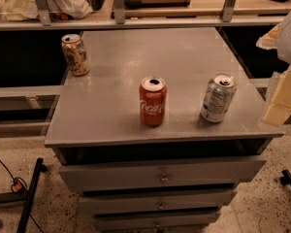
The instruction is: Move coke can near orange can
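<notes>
The coke can, red with white script and an open silver top, stands upright near the front middle of the grey cabinet top. The orange can, orange-brown and mottled, stands upright at the far left edge of the same top. My gripper shows as pale cream parts at the right edge of the camera view, beside the cabinet's front right corner, well to the right of the coke can and holding nothing that I can see.
A silver-grey can with a nutrition label stands upright right of the coke can. The cabinet has several drawers below. A shelf with metal posts and clutter runs behind. Black stand legs and cables lie on the floor at left.
</notes>
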Robot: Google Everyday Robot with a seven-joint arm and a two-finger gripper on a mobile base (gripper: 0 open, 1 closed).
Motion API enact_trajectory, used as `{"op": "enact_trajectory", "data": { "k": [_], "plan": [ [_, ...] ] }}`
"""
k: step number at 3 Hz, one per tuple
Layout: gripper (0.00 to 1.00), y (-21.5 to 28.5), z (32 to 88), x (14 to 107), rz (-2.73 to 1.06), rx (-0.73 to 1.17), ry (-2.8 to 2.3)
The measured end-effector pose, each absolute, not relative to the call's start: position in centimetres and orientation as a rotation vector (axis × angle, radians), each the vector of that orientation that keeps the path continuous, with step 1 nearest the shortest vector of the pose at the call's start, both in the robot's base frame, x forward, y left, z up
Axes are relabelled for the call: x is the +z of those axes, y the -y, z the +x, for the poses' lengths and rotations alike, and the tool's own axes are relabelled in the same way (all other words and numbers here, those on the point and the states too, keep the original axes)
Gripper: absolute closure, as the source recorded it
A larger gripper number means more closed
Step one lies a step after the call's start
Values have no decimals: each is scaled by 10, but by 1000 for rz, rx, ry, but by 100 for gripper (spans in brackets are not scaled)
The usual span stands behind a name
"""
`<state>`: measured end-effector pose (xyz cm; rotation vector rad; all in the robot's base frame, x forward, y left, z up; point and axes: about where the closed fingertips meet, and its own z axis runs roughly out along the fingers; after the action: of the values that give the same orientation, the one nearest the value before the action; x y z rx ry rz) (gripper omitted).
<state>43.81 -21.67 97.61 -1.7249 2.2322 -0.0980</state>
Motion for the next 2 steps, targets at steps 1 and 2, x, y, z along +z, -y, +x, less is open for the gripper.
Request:
{"op": "enact_trajectory", "data": {
  "k": [1,2],
  "plan": [
    [0,217,438,976,-1725,-98,-2232],
    [0,200,447,976,-1761,-95,-2195]
  ]
}}
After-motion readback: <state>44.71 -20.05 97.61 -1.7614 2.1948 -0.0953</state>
